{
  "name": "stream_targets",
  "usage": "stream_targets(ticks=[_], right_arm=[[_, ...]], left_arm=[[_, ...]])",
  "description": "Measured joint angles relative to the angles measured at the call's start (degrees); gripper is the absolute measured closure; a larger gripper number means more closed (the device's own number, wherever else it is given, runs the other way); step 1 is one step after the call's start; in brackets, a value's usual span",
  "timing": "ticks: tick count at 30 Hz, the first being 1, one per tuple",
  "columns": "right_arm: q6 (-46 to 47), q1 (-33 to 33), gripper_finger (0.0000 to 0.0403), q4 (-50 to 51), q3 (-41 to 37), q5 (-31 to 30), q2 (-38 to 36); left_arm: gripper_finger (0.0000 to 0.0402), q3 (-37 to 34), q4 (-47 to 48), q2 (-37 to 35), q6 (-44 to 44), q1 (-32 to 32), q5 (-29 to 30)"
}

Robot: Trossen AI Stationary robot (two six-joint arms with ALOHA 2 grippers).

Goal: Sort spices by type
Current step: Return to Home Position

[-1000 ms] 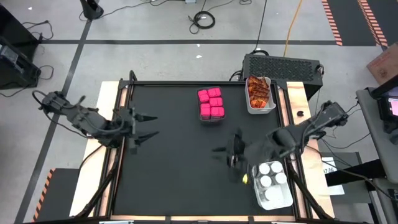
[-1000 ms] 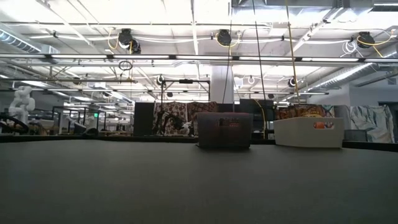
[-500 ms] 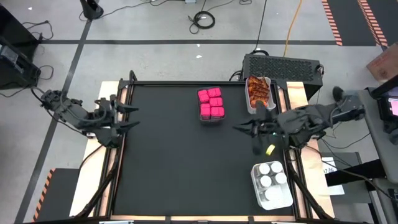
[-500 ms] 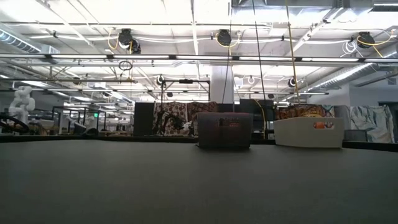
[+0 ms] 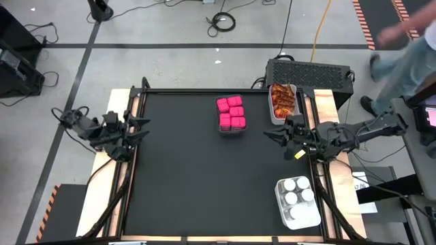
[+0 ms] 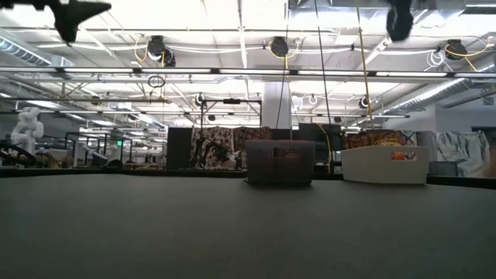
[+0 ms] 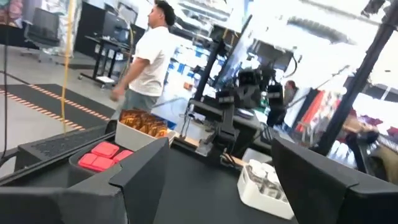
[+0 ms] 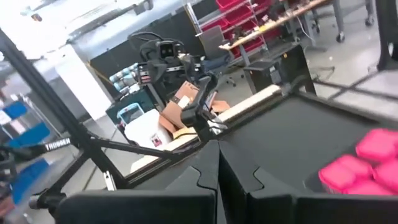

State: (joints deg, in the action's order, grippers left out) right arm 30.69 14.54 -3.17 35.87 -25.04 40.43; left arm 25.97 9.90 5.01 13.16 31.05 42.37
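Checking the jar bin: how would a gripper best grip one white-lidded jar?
Probably take a jar by its round white lid, coming straight down from above. The jars stand upright, close together inside the white bin, so its walls and neighbouring jars block their sides; only lids are exposed.

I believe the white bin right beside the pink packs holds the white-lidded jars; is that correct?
Not quite. The high view shows that the white bin beside the pink packs holds orange-red sachets; the white-lidded jars sit in the other white bin, along the same right edge.
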Motion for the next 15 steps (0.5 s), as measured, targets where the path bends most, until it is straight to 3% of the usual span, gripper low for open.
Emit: stream_targets(ticks=[9,15], right_arm=[[7.96,-2.88,0.0403,-8.91,-16.04,1.45,-6.96],[13.09,-4.29,0.0403,-15.37,-24.74,1.41,-10.16]], left_arm=[[0.0116,-8.23,-2.75,-4.92,4.71,-6.56,-0.15],[0.0116,-12.48,-2.68,-4.96,10.50,-12.68,-7.42]])
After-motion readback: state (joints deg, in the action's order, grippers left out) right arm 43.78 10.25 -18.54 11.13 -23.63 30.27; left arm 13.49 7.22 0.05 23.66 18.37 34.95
